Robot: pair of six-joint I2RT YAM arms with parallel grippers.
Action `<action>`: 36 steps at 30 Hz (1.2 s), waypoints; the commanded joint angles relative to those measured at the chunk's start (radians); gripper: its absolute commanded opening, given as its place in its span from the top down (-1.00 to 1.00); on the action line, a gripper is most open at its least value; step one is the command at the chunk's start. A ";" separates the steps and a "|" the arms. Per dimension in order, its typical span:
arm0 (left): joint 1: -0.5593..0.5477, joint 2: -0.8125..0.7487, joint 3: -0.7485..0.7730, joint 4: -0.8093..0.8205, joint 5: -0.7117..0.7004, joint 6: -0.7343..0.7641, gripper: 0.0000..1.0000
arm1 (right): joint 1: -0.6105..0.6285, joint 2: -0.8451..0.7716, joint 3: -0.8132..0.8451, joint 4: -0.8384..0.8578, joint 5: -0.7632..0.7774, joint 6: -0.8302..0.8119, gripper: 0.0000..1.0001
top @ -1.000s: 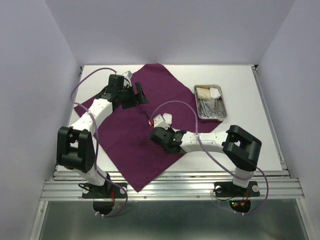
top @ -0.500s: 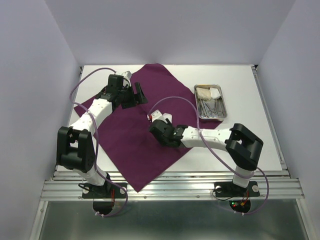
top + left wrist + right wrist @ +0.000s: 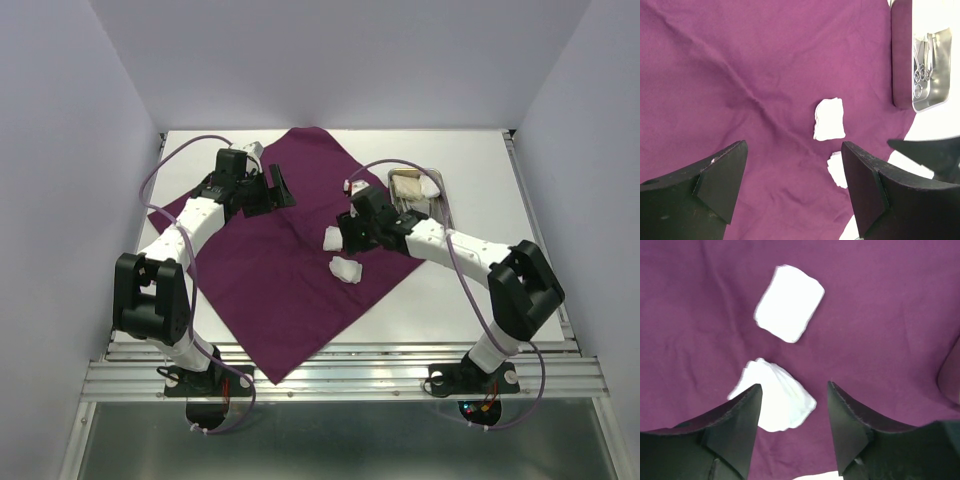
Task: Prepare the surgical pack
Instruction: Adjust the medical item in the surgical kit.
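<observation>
The deep-purple cloth wrap (image 3: 270, 270) lies spread over the table. Two white gauze wads lie on it right of centre, one flat (image 3: 331, 238) and one crumpled (image 3: 346, 269). My right gripper (image 3: 347, 228) hovers just above them, open and holding nothing. In the right wrist view the crumpled wad (image 3: 775, 400) lies partly under one finger, the flat wad (image 3: 789, 303) beyond. The steel tray (image 3: 444, 200) sits at the back right, half hidden by the right arm, with silver instruments (image 3: 919, 75) inside. My left gripper (image 3: 270, 195) stands open over the cloth's back left.
More gauze (image 3: 415, 184) lies in the far end of the tray. Bare white table (image 3: 500, 270) shows right of the cloth and tray. Purple-grey walls close in the table at the back and both sides.
My right gripper has opened and left the crumpled gauze wad on the cloth, then swung back and right toward the tray. The left arm has stayed still.
</observation>
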 commanded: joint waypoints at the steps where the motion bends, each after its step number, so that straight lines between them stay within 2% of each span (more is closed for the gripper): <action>1: 0.007 -0.065 -0.020 0.020 0.011 0.014 -0.75 | -0.087 -0.017 -0.024 0.025 -0.260 -0.018 -0.25; 5: 0.007 -0.062 -0.023 0.022 0.015 0.011 -0.74 | -0.119 0.015 -0.023 0.027 -0.404 -0.048 -0.43; 17: 0.007 -0.062 -0.024 0.024 0.020 0.014 -0.74 | -0.162 0.117 -0.053 0.074 -0.540 -0.050 -0.40; 29: 0.007 -0.049 -0.020 0.027 0.026 0.018 -0.75 | -0.180 0.166 -0.104 0.125 -0.658 -0.030 -0.48; 36: 0.007 -0.048 -0.030 0.031 0.026 0.018 -0.74 | -0.180 0.172 -0.119 0.151 -0.724 -0.013 -0.41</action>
